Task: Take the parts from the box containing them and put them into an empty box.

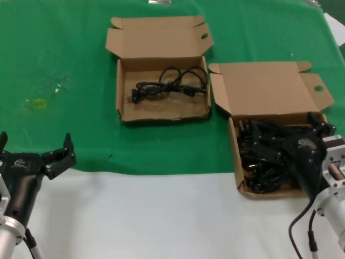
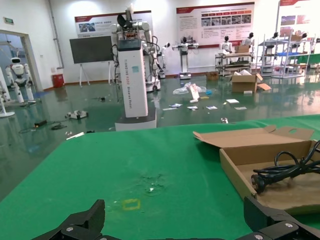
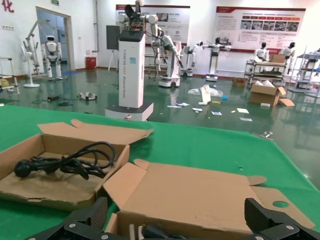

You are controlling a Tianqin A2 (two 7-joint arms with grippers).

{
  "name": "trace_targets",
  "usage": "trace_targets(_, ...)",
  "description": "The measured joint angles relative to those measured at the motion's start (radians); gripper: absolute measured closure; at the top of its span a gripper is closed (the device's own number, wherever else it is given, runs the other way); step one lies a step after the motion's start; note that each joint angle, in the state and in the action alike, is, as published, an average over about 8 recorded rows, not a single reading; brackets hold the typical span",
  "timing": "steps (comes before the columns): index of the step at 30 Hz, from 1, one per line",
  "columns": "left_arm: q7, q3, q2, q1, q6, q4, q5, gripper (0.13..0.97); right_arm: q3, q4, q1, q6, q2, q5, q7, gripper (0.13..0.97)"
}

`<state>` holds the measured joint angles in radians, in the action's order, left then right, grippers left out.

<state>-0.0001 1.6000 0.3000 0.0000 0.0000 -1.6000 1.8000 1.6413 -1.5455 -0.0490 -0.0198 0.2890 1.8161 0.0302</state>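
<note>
From the head camera I see two open cardboard boxes on the green cloth (image 1: 64, 65). The right box (image 1: 269, 86), nearer my right side, holds a heap of black cords (image 1: 264, 156) with plugs, and my right gripper (image 1: 315, 129) hangs above it, over the pile at the box's right end; its fingers stand apart, and I cannot tell whether they touch a cord. The left box (image 1: 156, 40) sits farther back, just beside the right one, and holds one looped cord bundle (image 1: 170, 83) lying across its floor. In the right wrist view that single cord bundle (image 3: 70, 162) lies in the farther box (image 3: 30, 150), with the flap of the nearer box (image 3: 200, 195) just ahead of the finger tips. My left gripper (image 1: 35, 151) waits at the near left edge, over the line where the green cloth meets the white table (image 1: 161, 216), fingers spread wide and holding nothing.
</note>
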Motion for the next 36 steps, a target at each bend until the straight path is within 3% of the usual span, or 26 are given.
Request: trace_targets(36,0.000,0.000,0.000,0.000,0.000,0.000,0.000,0.132,-0.003,-0.005,0.004,0.002,0.001,-0.001,-0.002,0.129)
